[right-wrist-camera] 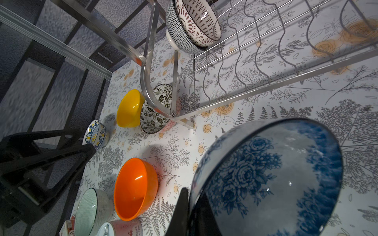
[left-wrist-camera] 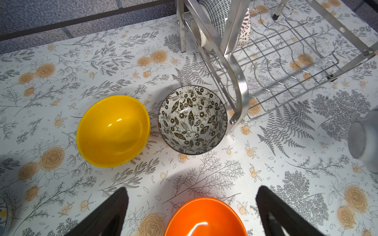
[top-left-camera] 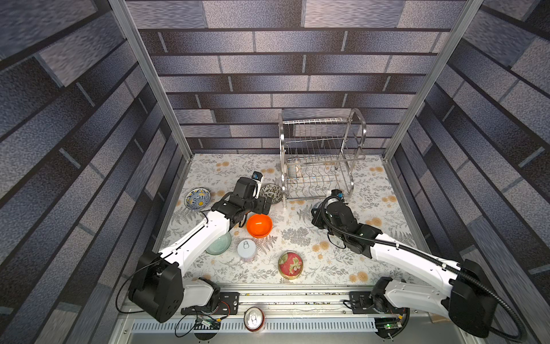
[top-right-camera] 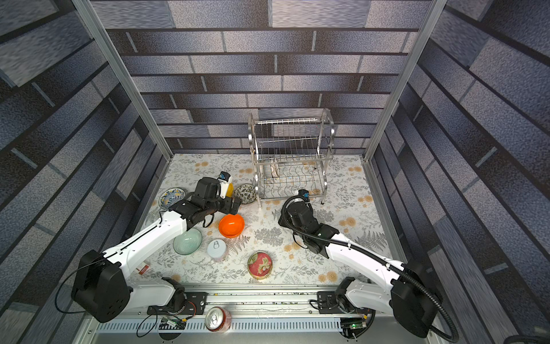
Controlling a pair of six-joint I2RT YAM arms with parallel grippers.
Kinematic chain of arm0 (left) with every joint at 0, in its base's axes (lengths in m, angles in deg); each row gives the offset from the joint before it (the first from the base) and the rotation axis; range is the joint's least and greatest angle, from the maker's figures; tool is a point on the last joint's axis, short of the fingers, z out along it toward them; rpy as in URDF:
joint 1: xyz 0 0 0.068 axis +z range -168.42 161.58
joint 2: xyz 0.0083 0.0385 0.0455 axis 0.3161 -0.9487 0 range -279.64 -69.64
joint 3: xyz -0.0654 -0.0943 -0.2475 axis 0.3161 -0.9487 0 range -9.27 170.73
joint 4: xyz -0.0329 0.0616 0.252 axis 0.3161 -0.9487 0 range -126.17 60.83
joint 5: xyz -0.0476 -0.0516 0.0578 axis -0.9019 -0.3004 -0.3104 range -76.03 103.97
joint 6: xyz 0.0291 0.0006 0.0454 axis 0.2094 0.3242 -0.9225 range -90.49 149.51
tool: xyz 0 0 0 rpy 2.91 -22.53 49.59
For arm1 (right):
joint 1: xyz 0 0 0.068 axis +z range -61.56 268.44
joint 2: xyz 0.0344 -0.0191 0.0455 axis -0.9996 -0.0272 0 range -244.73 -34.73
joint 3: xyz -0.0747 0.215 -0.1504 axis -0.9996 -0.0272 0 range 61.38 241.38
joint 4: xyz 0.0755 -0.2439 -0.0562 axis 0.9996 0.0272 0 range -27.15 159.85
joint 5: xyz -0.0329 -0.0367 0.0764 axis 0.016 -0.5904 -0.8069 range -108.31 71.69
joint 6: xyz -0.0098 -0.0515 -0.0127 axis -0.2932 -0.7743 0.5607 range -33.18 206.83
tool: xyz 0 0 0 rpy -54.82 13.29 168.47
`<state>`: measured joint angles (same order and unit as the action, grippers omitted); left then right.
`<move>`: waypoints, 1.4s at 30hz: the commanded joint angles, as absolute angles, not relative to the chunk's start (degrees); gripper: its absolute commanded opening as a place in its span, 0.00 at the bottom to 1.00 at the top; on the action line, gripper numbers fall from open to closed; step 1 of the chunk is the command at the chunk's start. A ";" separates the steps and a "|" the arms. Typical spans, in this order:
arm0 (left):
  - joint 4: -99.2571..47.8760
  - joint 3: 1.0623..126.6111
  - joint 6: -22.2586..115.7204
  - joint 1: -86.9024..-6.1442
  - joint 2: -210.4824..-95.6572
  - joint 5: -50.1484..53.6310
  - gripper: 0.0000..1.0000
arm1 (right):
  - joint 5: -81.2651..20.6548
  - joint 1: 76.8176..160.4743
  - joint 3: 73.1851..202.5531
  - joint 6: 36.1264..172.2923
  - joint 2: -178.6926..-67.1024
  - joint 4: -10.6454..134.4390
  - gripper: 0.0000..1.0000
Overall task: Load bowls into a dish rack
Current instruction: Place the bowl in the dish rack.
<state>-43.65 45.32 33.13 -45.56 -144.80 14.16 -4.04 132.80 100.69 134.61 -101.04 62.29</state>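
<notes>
My right gripper (right-wrist-camera: 193,204) is shut on the rim of a blue floral bowl (right-wrist-camera: 272,175), held tilted just in front of the dish rack (top-left-camera: 321,155). A white lattice bowl (right-wrist-camera: 192,26) stands on edge in the rack's lower tier. My left gripper (left-wrist-camera: 192,194) hangs open over the far rim of the orange bowl (left-wrist-camera: 204,218), its fingers apart from it. On the table sit a yellow bowl (left-wrist-camera: 113,130), a dark floral bowl (left-wrist-camera: 193,119) against the rack's leg, a blue-and-yellow patterned bowl (top-left-camera: 197,198) and a pale green bowl (top-right-camera: 187,241).
A white pull-tab can (top-left-camera: 247,249) and a flat red flower tin (top-left-camera: 290,264) stand near the front of the table. A drinks can (top-left-camera: 254,318) stands at the front rail. The rack stands at the back, right of centre.
</notes>
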 commanded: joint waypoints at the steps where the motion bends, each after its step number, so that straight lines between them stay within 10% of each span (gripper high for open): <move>1: -42.97 45.16 32.59 -46.27 -142.42 13.00 1.00 | -5.21 131.34 100.32 138.20 -100.87 53.14 0.09; 42: -41.48 43.64 33.15 -52.00 -139.83 12.13 1.00 | -1.50 121.36 98.74 162.83 -116.40 11.88 0.09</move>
<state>-42.58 44.64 33.13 -51.61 -141.56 13.17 -2.73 122.14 98.87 161.02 -115.90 19.56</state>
